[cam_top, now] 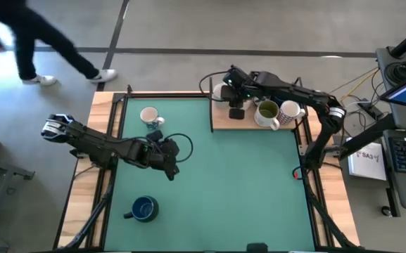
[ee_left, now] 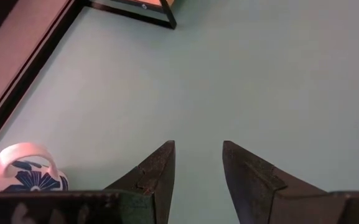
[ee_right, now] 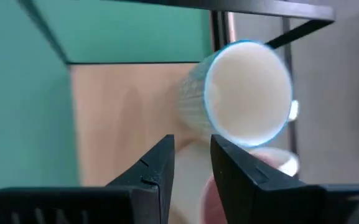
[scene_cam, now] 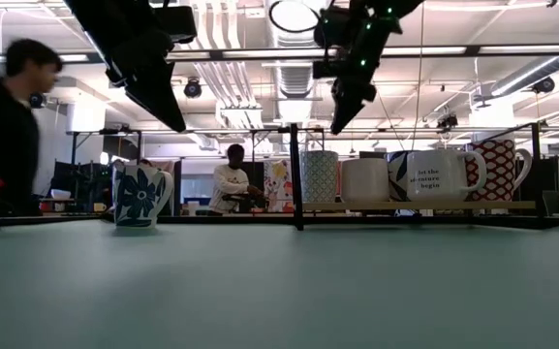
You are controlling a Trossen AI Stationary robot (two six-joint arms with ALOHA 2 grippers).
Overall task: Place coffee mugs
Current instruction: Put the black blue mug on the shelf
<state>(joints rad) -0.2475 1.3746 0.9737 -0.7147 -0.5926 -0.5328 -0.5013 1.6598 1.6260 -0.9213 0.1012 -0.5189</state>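
- The right gripper [cam_top: 232,90] is held above the wooden shelf [cam_top: 220,123] at the upper centre-right of the high view, with its arm stretched in from the right edge.
- In the right wrist view its fingers [ee_right: 148,168] are seen slightly parted with nothing pinched between them, just beside a ribbed white mug with a blue rim [ee_right: 244,93].
- The left gripper [cam_top: 167,158] is kept over bare green mat [cam_top: 245,183] at centre-left of the high view; its fingers [ee_left: 157,171] are spread and empty.
- On the shelf an olive-green mug [cam_top: 267,111] and a white mug [cam_top: 290,110] are set touching, right of the gripper.
- A blue-flowered white mug [cam_top: 149,116] is left on the mat at upper left, and a dark blue mug [cam_top: 143,208] at lower left.
- In the low view a lettered white mug [scene_cam: 439,176] is seen among the row on the shelf.
- A person [cam_top: 27,42] is caught walking past at the upper left of the high view.
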